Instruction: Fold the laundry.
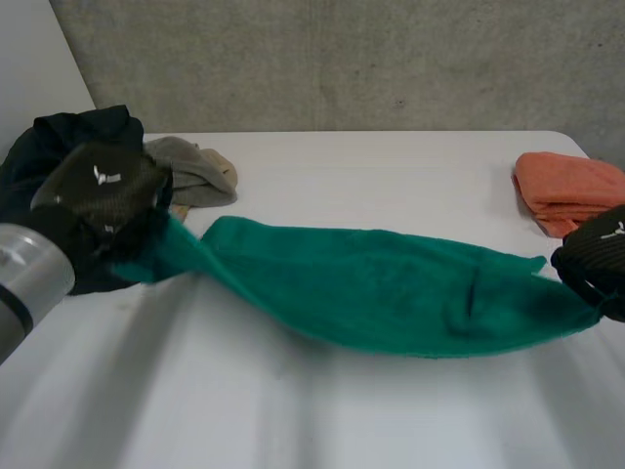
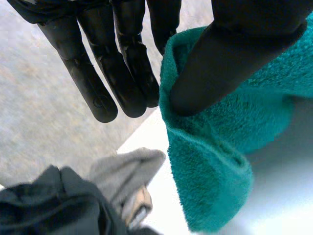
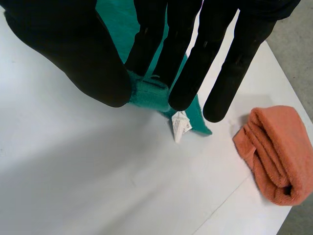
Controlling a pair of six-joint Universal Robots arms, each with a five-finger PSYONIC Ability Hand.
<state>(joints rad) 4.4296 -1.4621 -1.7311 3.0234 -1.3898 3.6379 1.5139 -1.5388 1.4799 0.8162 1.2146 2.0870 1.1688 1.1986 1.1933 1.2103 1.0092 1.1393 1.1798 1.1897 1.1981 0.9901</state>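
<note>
My left hand and right hand each grip one end of the green towel, stretched across the worktop. Behind it: orange towel, grey cloth, black garment.

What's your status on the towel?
Left hand pinches one end, right hand the other. Green towel stretched between them, unfolded. Orange towel near right hand, grey cloth near left.

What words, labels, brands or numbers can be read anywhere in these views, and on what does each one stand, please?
No words or numbers can be read.
White tag at a corner of the green towel: print too small to read.
Back of the left hand: a small white emblem, no letters.
Back of the right hand: a similar white emblem, no letters.
</note>
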